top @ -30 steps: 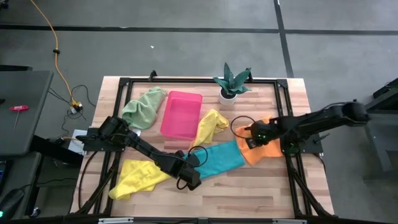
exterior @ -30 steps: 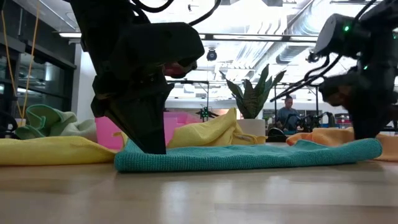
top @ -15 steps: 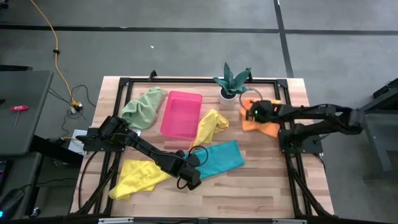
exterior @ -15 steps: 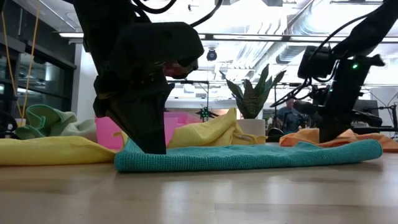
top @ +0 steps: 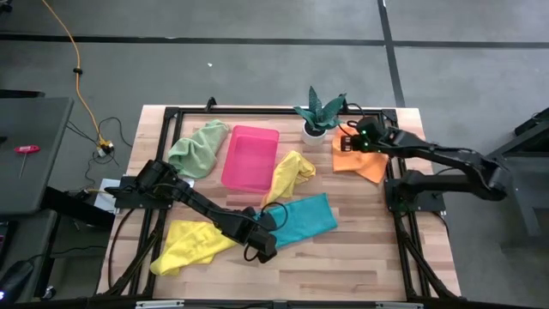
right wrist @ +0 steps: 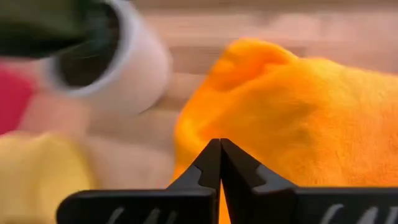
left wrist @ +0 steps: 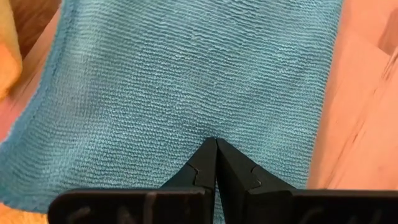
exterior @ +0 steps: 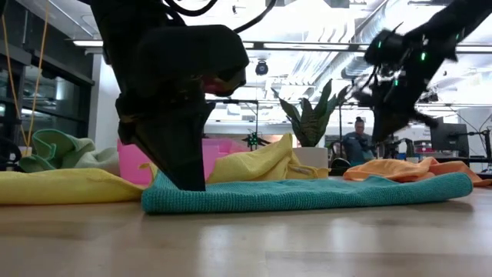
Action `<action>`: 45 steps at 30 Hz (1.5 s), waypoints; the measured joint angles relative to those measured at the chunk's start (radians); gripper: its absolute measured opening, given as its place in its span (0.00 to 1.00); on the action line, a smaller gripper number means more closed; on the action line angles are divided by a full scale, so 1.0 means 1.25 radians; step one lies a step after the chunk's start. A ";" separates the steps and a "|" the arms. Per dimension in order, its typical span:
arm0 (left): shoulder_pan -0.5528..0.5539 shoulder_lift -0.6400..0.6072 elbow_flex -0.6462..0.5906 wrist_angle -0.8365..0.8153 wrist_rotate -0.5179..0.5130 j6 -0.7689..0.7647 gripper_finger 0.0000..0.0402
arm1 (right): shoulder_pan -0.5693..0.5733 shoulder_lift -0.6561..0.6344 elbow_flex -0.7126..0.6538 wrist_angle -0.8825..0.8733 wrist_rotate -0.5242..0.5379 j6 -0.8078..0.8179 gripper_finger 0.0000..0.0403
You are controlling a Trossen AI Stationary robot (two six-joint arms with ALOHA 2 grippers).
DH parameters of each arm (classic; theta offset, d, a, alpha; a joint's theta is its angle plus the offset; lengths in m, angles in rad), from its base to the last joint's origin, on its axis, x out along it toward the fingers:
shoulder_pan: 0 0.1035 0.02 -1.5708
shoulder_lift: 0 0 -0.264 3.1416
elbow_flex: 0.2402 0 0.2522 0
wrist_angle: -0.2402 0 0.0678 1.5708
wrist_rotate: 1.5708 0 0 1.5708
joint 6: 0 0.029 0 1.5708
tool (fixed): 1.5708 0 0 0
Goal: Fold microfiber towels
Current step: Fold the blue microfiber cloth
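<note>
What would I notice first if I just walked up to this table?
Bright cloths scattered on the wooden table. The left gripper, shut, presses on the teal towel near the front. The right gripper, shut, is over the orange towel beside the potted plant at the back.

Wooden slat table (top: pixel 360 257) with black frame, carried 5 towels: pale green towel (top: pixel 197 148), 2 yellow towels (top: pixel 190 243) (top: pixel 290 172), teal towel (top: pixel 304 217), orange towel (top: pixel 364 163), plus pink tray (top: pixel 250 158), potted plant (top: pixel 317 116)
</note>
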 joint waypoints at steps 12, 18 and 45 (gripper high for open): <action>0.027 0.000 0.000 0.002 0.008 0.118 0.00 | 0.399 -0.144 0.005 -0.140 -0.292 0.078 0.00; 0.042 0.000 0.001 0.006 0.010 0.155 0.00 | 0.653 -0.098 -0.080 0.048 -0.133 0.307 0.00; 0.102 0.001 0.000 0.051 -0.027 0.178 0.00 | 0.991 0.263 -0.109 0.241 0.071 0.835 0.00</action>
